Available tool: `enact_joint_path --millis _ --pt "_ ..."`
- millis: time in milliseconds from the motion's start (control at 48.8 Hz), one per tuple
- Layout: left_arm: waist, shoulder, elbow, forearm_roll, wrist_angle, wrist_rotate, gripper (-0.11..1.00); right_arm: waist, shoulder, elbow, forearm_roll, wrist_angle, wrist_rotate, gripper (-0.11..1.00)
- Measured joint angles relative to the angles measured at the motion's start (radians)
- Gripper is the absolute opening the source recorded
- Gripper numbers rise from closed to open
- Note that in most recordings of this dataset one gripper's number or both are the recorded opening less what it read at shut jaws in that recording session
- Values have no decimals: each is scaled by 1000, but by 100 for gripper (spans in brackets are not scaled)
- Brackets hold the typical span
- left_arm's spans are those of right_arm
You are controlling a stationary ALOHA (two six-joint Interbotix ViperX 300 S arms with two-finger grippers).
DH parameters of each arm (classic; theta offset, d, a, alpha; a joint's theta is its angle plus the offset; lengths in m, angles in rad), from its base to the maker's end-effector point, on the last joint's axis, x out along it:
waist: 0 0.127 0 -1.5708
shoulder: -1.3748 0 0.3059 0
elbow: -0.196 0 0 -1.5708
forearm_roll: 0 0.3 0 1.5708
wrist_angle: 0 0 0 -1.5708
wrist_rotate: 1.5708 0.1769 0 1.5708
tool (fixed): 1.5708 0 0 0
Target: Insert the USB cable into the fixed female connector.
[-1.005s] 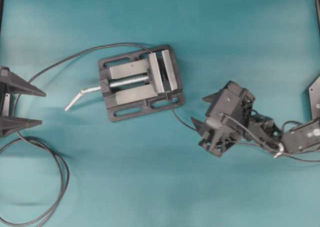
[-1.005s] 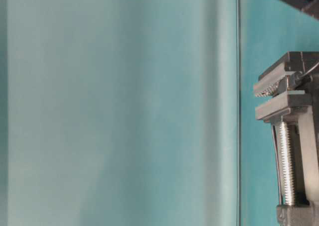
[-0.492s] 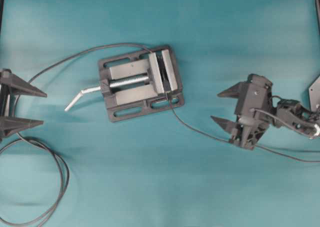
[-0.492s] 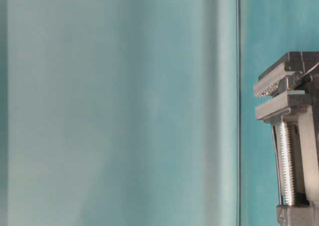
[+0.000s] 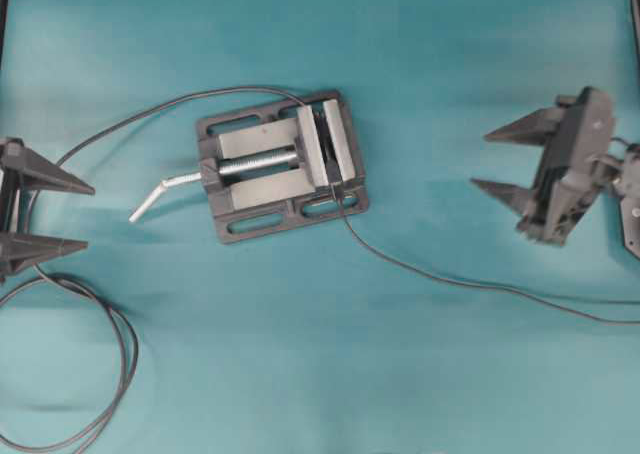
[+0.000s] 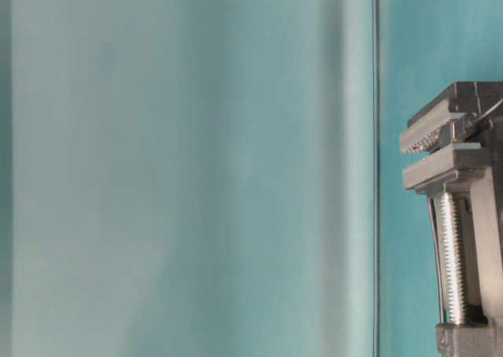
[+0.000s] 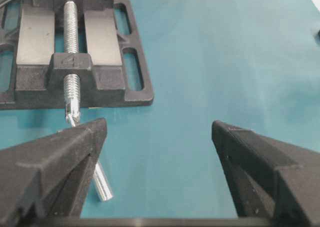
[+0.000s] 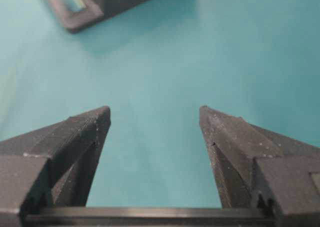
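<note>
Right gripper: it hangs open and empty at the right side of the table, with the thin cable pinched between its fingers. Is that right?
Not quite. The right gripper is open at the right side of the table, but nothing is between its fingers. In the overhead view the USB cable lies on the teal table below it, running from the vise toward the right edge. The right wrist view also shows bare table between the fingers.

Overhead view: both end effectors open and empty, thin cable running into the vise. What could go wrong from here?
1. The thin black USB cable lies loose across the teal mat below the right end effector; a sweep could snag it and tug at the plug end.
2. The black metal vise hides the joint with the fixed socket, so seating can't be confirmed.
3. The left end effector sits by the thicker looping cable.
</note>
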Motion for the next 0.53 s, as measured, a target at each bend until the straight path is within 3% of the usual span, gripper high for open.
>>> enact_joint_path --millis 267,533 --pt "0 0 0 -2 -2 0 99 -89 -253 103 -44 89 2 76" --pt "0 0 0 -2 0 0 99 -95 -443 149 -48 189 -3 76"
